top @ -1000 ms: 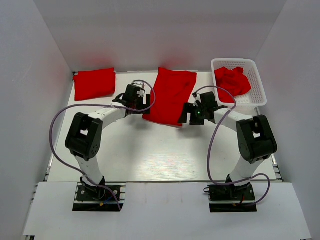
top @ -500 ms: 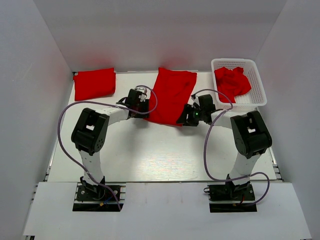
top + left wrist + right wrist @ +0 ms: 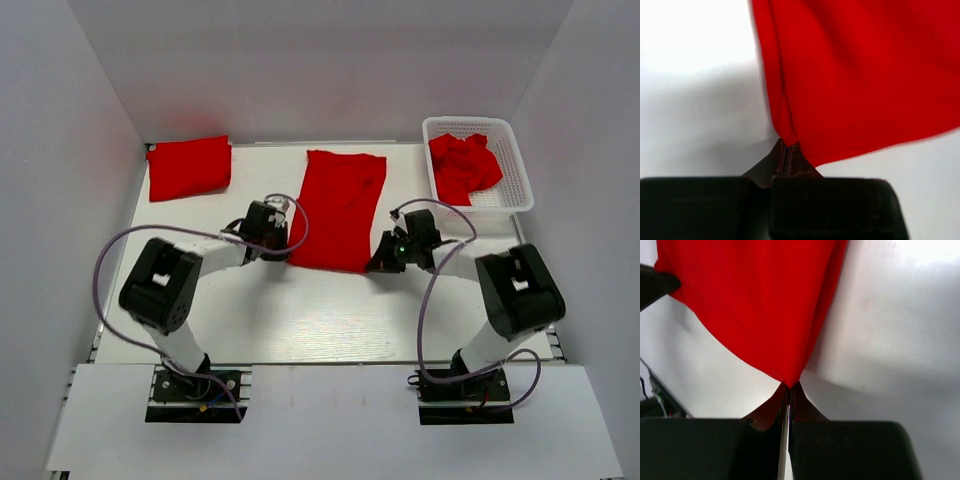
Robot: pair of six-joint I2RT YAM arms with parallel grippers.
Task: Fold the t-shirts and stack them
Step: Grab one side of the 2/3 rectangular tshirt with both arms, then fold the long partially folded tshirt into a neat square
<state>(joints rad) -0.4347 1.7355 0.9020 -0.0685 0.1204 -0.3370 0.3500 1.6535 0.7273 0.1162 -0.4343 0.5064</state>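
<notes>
Top external view: the left gripper (image 3: 284,252) is pinching the near left corner of the middle shirt (image 3: 338,205), and the right gripper (image 3: 379,262) is pinching its near right corner. Both sets of jaws are clamped tight on the cloth. This shirt is lying flat and long on the table (image 3: 300,310), running away from the arms. A folded shirt (image 3: 189,167) is sitting at the far left, well apart from it. A crumpled shirt (image 3: 463,165) is lying in the basket (image 3: 470,123) at the far right. The fingertips themselves are hard to make out here, since the wrists are covering them.

Left wrist view: the left gripper (image 3: 786,148) is squeezing a bunched corner of the middle shirt (image 3: 860,75) between closed tips, with the cloth rising away from them. The table (image 3: 690,125) is showing beside it. The frame is cutting off most of the shirt.

Right wrist view: the right gripper (image 3: 789,388) is nipping the pointed corner of the middle shirt (image 3: 755,300) with no gap between the tips. The table (image 3: 890,340) is showing on both sides. A dark shape (image 3: 655,285) is poking in at the left edge, too cropped to identify.
</notes>
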